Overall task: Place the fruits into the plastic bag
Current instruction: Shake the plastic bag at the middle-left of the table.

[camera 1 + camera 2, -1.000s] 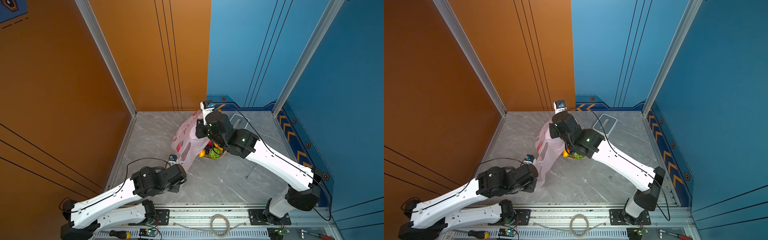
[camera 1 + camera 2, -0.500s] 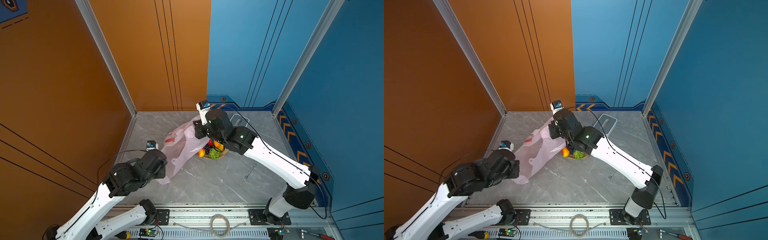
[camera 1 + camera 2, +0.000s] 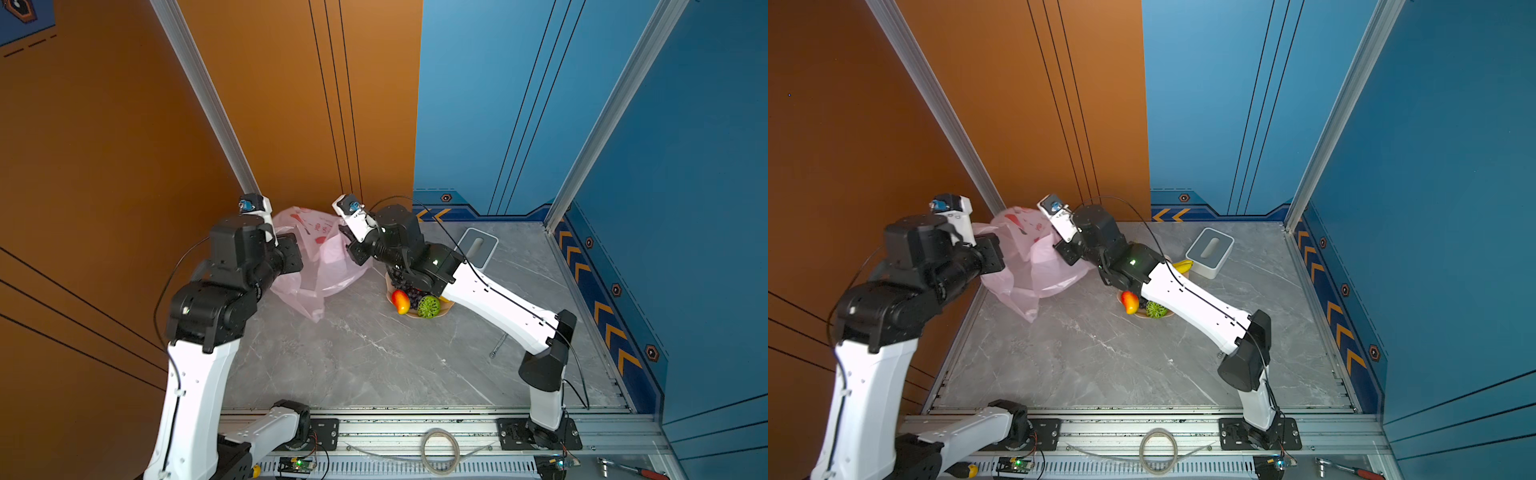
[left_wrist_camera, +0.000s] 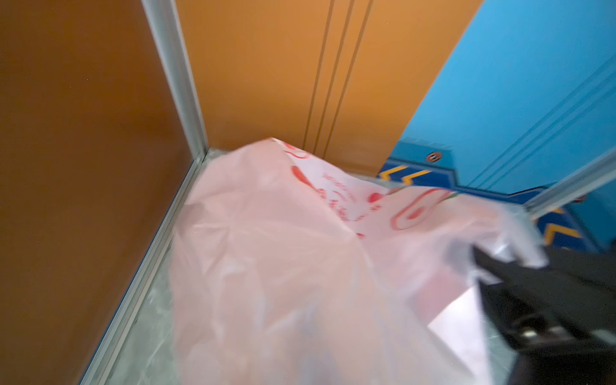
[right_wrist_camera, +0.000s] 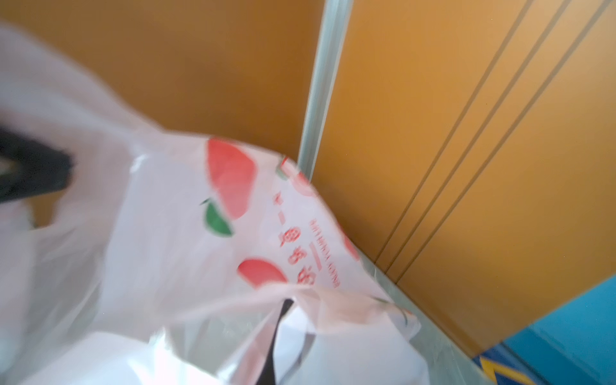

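Observation:
The pale-pink plastic bag [image 3: 328, 266] [image 3: 1038, 266] hangs stretched between both grippers by the back left corner, its bottom hanging above the table. My left gripper [image 3: 297, 249] [image 3: 994, 257] is shut on its left edge, the jaws buried in film [image 4: 283, 250]. On the right edge my right gripper [image 3: 353, 249] [image 3: 1065, 253] is shut, one dark finger [image 5: 280, 333] showing through the plastic bag [image 5: 183, 250]. Fruits lie on the beige plate [image 3: 444, 309] under the right arm: mango [image 3: 400, 301], green bumpy fruit [image 3: 428, 306], grapes [image 3: 405, 286], banana [image 3: 1182, 266].
A white-grey box [image 3: 478, 247] [image 3: 1209, 252] stands behind the plate. A metal tool [image 3: 498, 345] lies on the table beside the right arm. The orange wall and its aluminium post [image 4: 180, 100] stand close behind the bag. A cable coil [image 3: 440, 451] sits on the front rail.
The left arm rose and swung from the front toward the back left corner, dragging the bag's edge along. The bag swung up to the back left, stretched between the grippers. The right gripper shifted left.

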You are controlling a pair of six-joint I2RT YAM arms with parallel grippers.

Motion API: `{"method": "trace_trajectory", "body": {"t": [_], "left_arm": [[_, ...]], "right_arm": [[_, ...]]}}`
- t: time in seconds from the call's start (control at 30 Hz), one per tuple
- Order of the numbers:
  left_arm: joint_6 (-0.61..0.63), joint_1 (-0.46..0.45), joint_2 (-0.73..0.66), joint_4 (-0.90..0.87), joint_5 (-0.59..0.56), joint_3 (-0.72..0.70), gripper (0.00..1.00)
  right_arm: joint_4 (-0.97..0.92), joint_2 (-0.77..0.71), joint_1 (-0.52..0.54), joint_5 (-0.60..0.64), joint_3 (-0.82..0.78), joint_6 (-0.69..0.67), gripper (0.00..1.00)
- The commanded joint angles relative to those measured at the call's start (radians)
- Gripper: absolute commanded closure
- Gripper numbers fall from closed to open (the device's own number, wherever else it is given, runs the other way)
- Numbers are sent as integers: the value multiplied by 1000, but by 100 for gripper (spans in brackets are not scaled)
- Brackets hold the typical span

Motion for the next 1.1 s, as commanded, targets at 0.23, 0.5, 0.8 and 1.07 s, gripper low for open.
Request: {"method": "trace_trajectory", "body": {"t": [0.23,0.5,0.8,1.07], "left_arm": [[6,-111,-257,96,-58,-378,100],[-128,-118,-324,127,15,-691,100],[-225,-148,-354,164,66,-815,100],[-287,-152,-377,198,116,-879,100]], "right_arm": [[333,-239,-23,-57,-479,-180,100],[186,-206,-164,-194,-628,-51,100],[65,-174,-199,-145,-624,51,36],[-50,-217,-250,-185,-634,281,21]]}}
